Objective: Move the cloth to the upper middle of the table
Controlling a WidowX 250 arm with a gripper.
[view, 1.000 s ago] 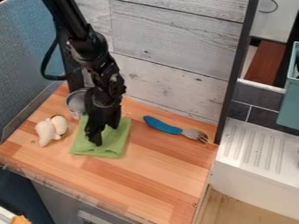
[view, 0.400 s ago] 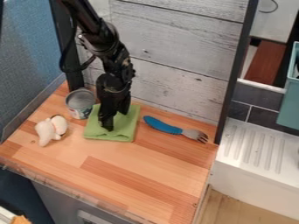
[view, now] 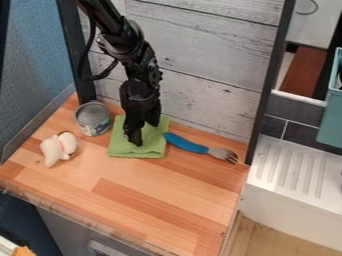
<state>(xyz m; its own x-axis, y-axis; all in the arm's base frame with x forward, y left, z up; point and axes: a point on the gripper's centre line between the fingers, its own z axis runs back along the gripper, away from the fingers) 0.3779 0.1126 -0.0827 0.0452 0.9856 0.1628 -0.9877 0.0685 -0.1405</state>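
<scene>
Finding green cloth point(view: 119, 146) lying toward upper middle of table point(view: 167, 200) | noting can point(view: 93, 118) bordering left edge, fork's blue handle point(view: 184, 144) bordering right, bare wood running frontward | seeing gripper point(view: 144, 132) pointing steeply down at cloth, fingers standing spread

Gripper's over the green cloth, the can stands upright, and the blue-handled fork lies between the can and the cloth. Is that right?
Not quite: the camera view shows the blue-handled fork on the cloth's far side from the can. The gripper is over the green cloth, and the can stands upright.
</scene>
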